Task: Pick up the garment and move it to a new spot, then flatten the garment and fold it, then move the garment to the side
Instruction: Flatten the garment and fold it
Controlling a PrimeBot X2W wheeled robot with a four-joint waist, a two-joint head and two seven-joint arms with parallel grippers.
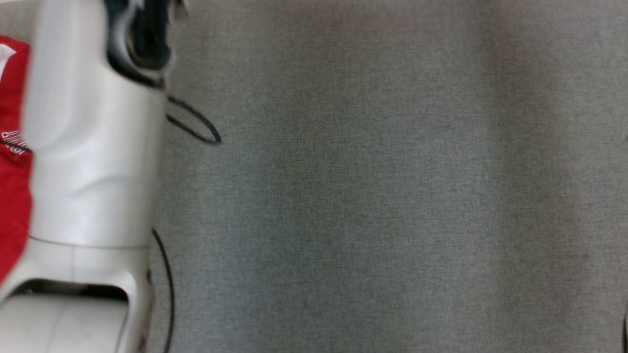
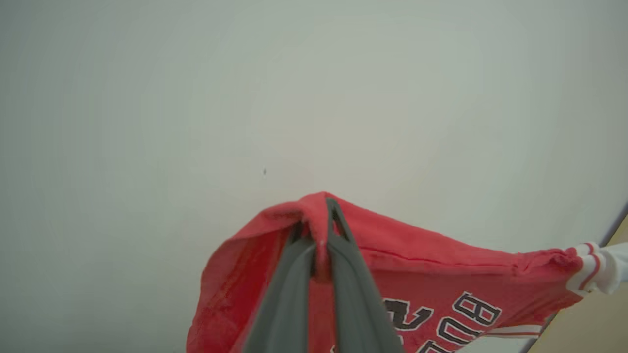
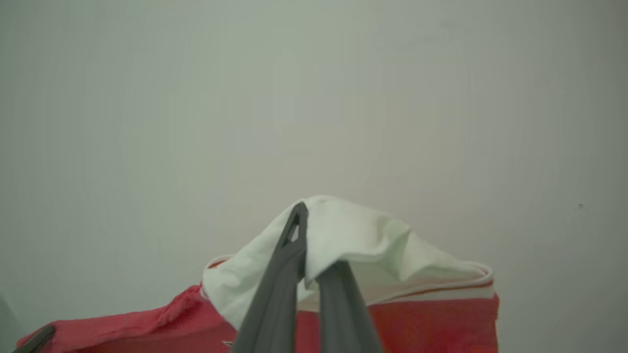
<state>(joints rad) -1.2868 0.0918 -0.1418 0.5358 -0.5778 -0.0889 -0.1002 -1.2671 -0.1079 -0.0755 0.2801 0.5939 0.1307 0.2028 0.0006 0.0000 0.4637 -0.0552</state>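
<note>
Showing "BUL", "2": red garment (image 2: 441, 264) pinched in left end effector (image 2: 316, 220).

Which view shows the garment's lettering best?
Left wrist view: the garment, pinched in the left gripper, shows its black-and-white lettering. The right wrist view shows its white part in the right gripper; the head view catches a blurred red strip at the left edge.

The grey woven surface (image 1: 392, 196) (faintly banded dark and light) lies flat, red garment (image 1: 12, 196) over its left side.
</note>
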